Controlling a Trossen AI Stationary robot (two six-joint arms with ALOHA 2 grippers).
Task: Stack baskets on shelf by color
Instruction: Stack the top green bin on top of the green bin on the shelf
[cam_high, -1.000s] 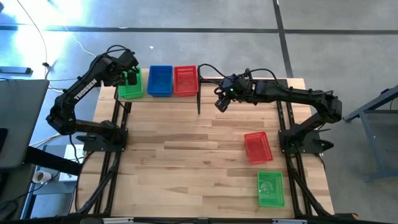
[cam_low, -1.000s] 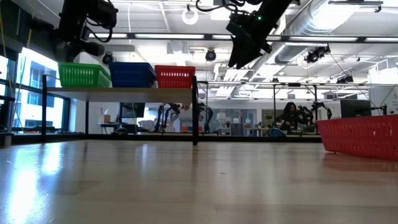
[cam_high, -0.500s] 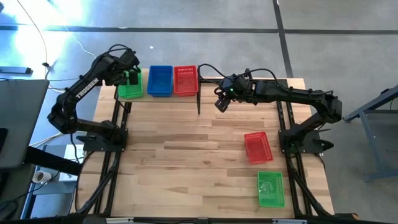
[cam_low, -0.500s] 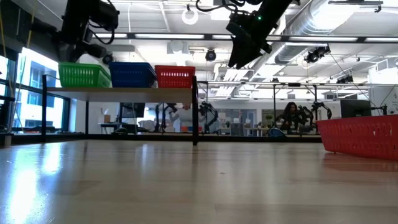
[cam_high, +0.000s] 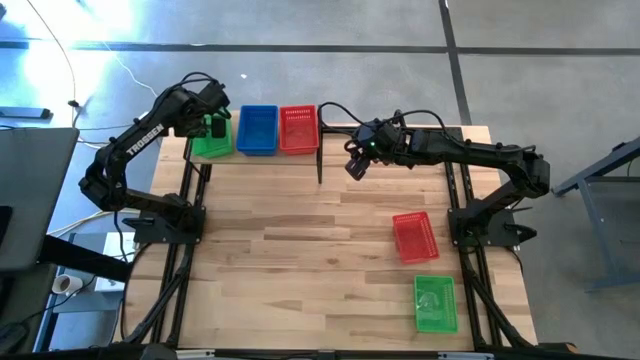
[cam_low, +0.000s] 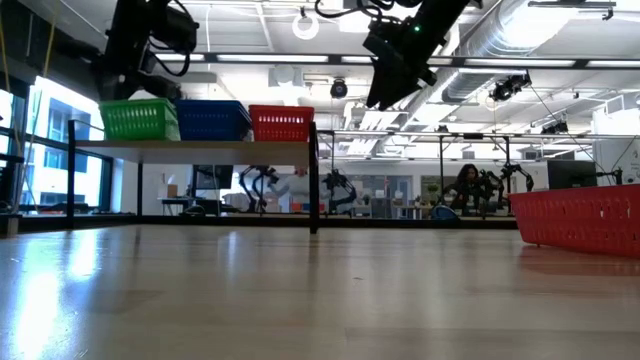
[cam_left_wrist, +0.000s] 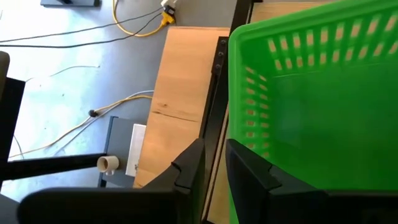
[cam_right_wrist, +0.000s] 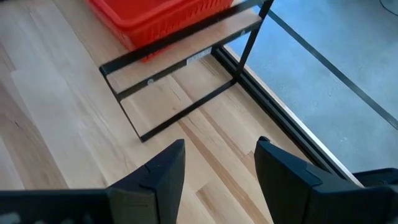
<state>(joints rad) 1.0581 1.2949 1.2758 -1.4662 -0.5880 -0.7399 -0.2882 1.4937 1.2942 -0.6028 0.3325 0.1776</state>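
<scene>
On the shelf (cam_high: 262, 158) at the table's far left stand a green basket (cam_high: 203, 146), a blue basket (cam_high: 257, 130) and a red basket (cam_high: 298, 128) in a row. My left gripper (cam_high: 214, 128) is over the green basket (cam_left_wrist: 323, 112), shut on its wall. My right gripper (cam_high: 354, 168) hangs open in the air just right of the shelf, holding nothing. On the table's right half a red basket (cam_high: 415, 237) and a green basket (cam_high: 435, 303) rest on their bottoms. My left gripper has the green basket's mesh wall (cam_left_wrist: 233, 112) near a corner, one finger (cam_left_wrist: 186, 177) outside and the other (cam_left_wrist: 252, 183) inside. It comes slanting down from above. The fingers hide the place of contact. The basket stands upright on the shelf (cam_left_wrist: 180, 93).
The shelf stands on thin black legs (cam_low: 314, 180) above the table, with free room under it. The middle and near left of the table (cam_high: 280, 260) hold nothing. Both arm bases stand at the table's left and right edges.
On the shelf, the green basket's left end has shifted a little toward the blue basket. My left gripper has edged the same way with it.
</scene>
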